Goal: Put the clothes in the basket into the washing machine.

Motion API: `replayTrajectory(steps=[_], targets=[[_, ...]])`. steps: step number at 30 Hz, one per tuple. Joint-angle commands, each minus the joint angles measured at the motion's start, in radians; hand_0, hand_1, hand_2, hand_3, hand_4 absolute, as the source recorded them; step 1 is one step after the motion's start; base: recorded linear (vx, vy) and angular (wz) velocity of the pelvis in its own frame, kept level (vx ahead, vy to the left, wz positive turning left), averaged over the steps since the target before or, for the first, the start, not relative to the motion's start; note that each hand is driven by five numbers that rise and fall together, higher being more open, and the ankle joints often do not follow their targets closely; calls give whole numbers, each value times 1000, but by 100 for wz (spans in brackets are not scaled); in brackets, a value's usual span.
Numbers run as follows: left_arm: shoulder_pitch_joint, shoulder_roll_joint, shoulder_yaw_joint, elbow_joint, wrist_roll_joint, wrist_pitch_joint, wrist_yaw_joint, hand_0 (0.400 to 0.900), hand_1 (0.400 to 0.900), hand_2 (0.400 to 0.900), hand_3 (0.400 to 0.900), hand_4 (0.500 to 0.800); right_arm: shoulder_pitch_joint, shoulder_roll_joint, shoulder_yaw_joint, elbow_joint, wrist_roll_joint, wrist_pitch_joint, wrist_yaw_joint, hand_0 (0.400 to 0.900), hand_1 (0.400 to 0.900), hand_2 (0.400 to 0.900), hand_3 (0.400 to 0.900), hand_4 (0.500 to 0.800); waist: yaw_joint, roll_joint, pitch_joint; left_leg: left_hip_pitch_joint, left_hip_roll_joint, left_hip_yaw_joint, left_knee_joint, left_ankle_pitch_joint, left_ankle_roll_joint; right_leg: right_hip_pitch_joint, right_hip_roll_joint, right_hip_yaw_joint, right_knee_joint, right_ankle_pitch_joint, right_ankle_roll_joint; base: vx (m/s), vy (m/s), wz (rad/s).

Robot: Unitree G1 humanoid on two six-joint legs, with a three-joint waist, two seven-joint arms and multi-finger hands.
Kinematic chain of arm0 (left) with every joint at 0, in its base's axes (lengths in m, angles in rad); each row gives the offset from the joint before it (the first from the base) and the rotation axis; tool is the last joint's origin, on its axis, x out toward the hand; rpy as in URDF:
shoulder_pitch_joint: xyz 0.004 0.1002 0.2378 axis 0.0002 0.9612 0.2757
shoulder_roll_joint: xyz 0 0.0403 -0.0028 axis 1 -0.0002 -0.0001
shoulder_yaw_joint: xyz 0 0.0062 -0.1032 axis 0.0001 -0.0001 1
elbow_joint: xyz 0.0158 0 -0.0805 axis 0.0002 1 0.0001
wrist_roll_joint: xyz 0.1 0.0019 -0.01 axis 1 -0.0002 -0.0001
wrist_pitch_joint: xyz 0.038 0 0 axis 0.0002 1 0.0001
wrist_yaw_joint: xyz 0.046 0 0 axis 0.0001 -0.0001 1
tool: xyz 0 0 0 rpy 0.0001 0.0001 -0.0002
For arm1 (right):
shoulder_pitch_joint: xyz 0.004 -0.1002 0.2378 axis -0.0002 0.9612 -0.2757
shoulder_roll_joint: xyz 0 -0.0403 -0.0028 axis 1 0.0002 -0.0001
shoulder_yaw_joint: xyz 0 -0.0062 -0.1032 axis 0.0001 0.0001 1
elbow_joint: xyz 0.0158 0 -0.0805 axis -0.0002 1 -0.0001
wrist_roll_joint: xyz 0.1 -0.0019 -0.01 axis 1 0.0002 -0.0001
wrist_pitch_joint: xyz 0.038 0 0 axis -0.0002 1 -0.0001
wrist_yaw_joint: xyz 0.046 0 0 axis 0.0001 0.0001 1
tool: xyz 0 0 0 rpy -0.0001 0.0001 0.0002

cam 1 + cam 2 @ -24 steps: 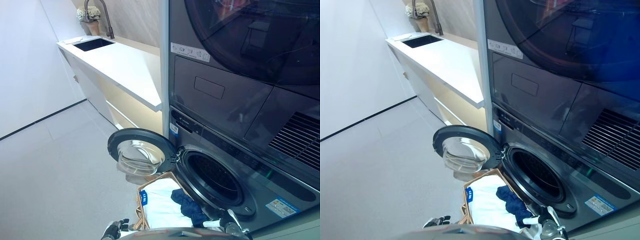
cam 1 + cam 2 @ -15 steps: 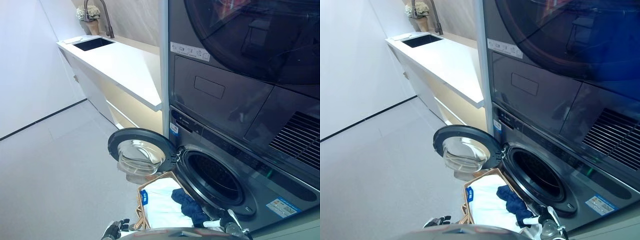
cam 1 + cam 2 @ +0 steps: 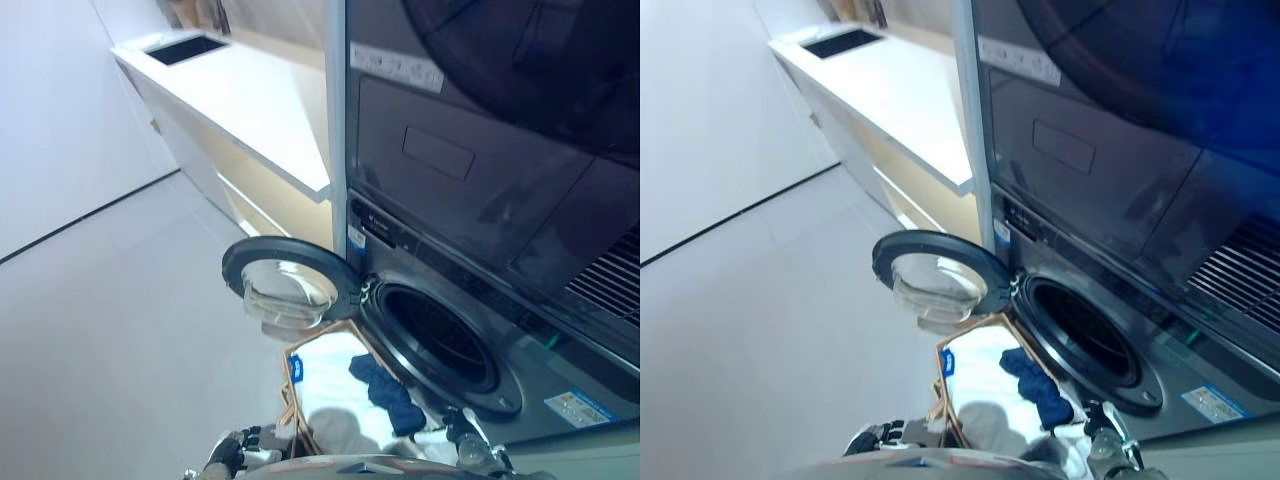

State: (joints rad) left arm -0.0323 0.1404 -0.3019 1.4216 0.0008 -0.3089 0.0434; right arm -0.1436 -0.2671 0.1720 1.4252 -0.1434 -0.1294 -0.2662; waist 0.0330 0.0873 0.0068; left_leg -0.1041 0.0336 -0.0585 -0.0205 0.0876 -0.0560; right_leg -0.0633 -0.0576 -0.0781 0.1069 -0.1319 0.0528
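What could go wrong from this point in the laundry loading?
The open washer door hangs right over the back of the basket, so a lifted garment may snag on it. The dark blue garment lies by the drum opening rim and could drop outside. Both hands, left hand and right hand, barely show, so grasps are hard to verify.

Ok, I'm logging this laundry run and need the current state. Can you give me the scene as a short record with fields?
washer door: open, swung out to the left of the drum opening
drum: dark inside, no clothes visible in it
basket: on the floor in front of the washer
basket contents: white cloth with a dark blue garment on top
left hand: at the bottom edge by the basket
right hand: at the bottom edge near the washer
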Motion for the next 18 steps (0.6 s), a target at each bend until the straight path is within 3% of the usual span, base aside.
replayTrajectory(steps=[1, 10, 13, 18], targets=[[-73, 9, -11, 11, -18, -31, 34, 900, 900, 900, 900, 800, -129, -20, 26, 11, -21, -14, -61, 900, 900, 900, 900, 800, 27, -33, 31, -45, -90, -2, -32, -17, 53, -70, -35, -16, -133, 205, 22, -103, 20, 16], [-113, -14, -71, -33, -61, -39, 59, 900, 900, 900, 900, 800, -265, -74, 56, 10, -5, -1, -102, 900, 900, 900, 900, 800, 57, 23, 137, -151, -100, -29, -10, 8, 55, -182, -51, -39, -69, 198, 8, -65, 10, 14], [-135, -16, -85, -75, -94, -44, 74, 900, 900, 900, 900, 800, -348, -115, 68, 28, 8, 5, -125, 900, 900, 900, 900, 800, 78, 52, 208, -239, -118, -22, 93, -12, 56, -252, -61, -41, -3, 186, -4, -136, 38, 14], [-125, -15, -92, -121, -124, -53, 73, 900, 900, 900, 900, 800, -421, -147, 81, 60, 16, 9, -150, 900, 900, 900, 900, 800, 114, 70, 238, -348, -130, -5, 186, -36, 58, -369, -55, -22, 81, 174, -17, -56, 26, -8]])
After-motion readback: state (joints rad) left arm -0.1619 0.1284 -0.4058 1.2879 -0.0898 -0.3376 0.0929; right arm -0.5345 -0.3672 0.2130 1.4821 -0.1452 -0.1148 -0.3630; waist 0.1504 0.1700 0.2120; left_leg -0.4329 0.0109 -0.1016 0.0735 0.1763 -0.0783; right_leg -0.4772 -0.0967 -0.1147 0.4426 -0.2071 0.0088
